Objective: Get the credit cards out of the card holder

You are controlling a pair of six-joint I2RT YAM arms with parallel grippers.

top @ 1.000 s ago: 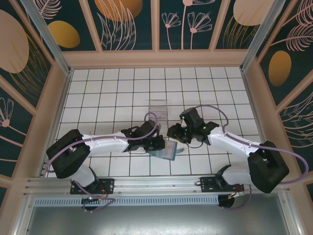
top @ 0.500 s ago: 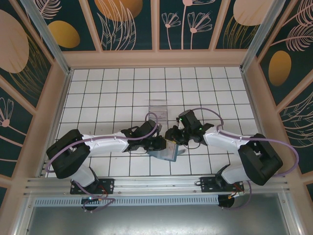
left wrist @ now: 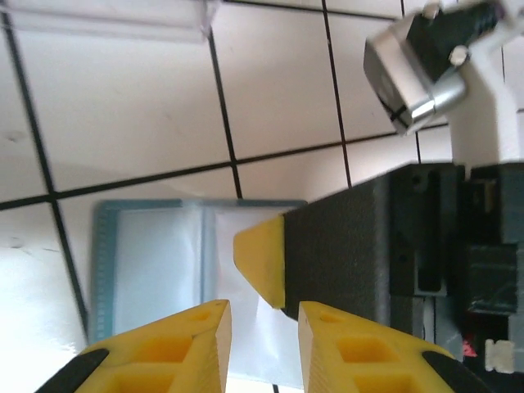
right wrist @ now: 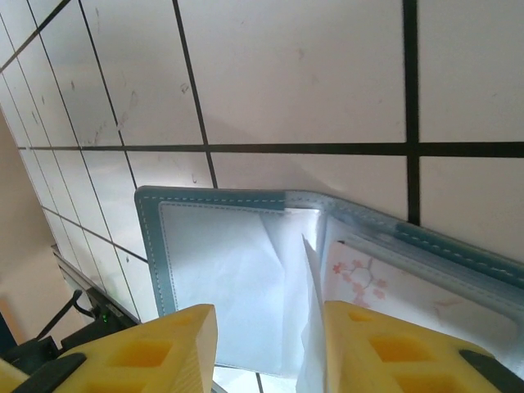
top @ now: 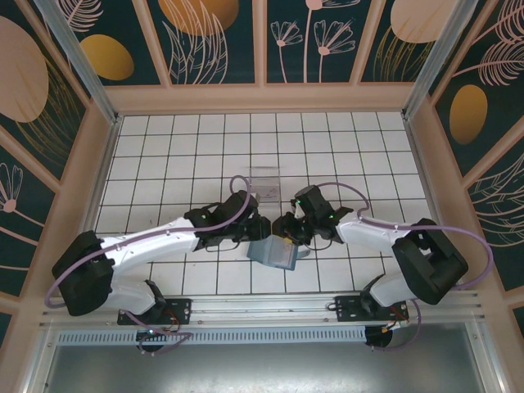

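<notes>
Card holder (top: 274, 254) lies open on the tiled table (top: 164, 155), a little right of centre and toward the near edge. From overhead it reads only as a small slate-blue patch. The left gripper (top: 260, 235) and right gripper (top: 282, 232) meet nose to nose over its far edge, and a see-through box (top: 264, 180) stands just beyond them.

The wrist cameras fill in the detail. The left wrist view looks down on the holder's (left wrist: 155, 262) teal stitched border and one glossy pale leaf. The left gripper (left wrist: 264, 315) has its yellow fingers slightly spread with nothing between them, hanging over the holder. One yellow fingertip (left wrist: 262, 259) of the right arm pokes in from the right, over the holder's centre. An edge of the box (left wrist: 106, 20) runs along the top.

The right wrist view shows both leaves of the holder (right wrist: 213, 270): a flat left leaf with pale stitching, a centre crease, and clear plastic sleeves lifting slightly at the fold. A pink blossom print (right wrist: 358, 277) shows on the right leaf — card or lining, I cannot tell. The right gripper (right wrist: 270, 323) is partly open just above the crease, holding nothing.
</notes>
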